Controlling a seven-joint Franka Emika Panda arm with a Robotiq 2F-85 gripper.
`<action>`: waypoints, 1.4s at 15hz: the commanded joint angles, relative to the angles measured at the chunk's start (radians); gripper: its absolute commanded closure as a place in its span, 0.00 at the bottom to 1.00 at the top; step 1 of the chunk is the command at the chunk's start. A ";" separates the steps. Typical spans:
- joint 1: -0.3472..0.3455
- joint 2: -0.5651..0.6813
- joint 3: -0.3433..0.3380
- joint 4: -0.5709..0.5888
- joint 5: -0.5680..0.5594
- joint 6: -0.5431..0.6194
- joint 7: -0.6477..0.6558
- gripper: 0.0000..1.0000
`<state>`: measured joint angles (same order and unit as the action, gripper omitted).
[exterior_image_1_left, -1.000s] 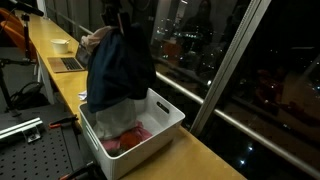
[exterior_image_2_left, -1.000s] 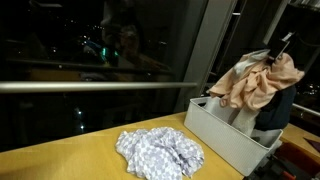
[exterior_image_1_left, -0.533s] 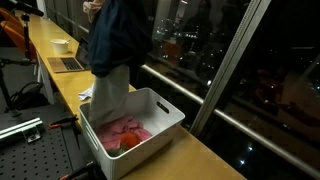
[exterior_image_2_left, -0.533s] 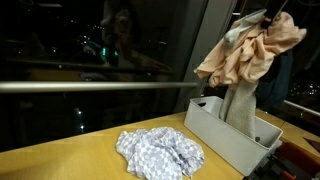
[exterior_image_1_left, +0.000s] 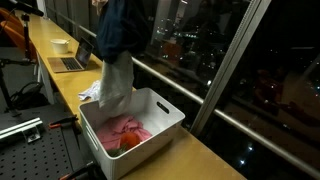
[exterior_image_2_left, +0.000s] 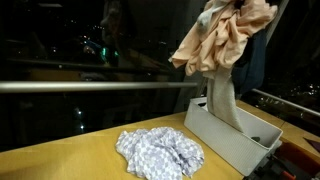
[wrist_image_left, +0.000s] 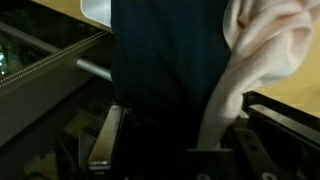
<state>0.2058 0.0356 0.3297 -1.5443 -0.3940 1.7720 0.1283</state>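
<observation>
My gripper (wrist_image_left: 190, 140) is shut on a bundle of clothes. In the wrist view a dark blue garment (wrist_image_left: 165, 70) and a pale pink cloth (wrist_image_left: 265, 45) fill the space between the fingers. In both exterior views the bundle hangs high above a white bin (exterior_image_1_left: 168, 124) (exterior_image_2_left: 214, 136). It looks dark blue from one side (exterior_image_1_left: 122, 28) and beige-pink from the other (exterior_image_2_left: 225, 40). A pale tail of cloth (exterior_image_1_left: 115, 85) (exterior_image_2_left: 224, 105) trails down to the bin. The gripper itself is hidden at the top edge of both exterior views.
Red and pink clothes (exterior_image_1_left: 125, 133) lie inside the bin. A blue-white checkered cloth (exterior_image_2_left: 160, 152) lies on the wooden counter (exterior_image_2_left: 70, 158) beside the bin. A laptop (exterior_image_1_left: 68, 63) and a white cup (exterior_image_1_left: 61, 45) stand further along the counter. A dark window wall (exterior_image_1_left: 230, 60) runs alongside.
The bundle has risen from resting on the bin to hanging well above it, with only its pale tail still reaching down. The checkered cloth has not moved.
</observation>
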 joint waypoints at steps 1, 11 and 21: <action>0.082 0.136 -0.004 0.227 -0.072 -0.116 0.003 1.00; 0.304 0.435 -0.006 0.678 -0.250 -0.360 -0.028 1.00; 0.453 0.622 -0.114 0.920 -0.280 -0.462 -0.096 1.00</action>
<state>0.6352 0.6224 0.3140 -0.6884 -0.7263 1.3141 0.0865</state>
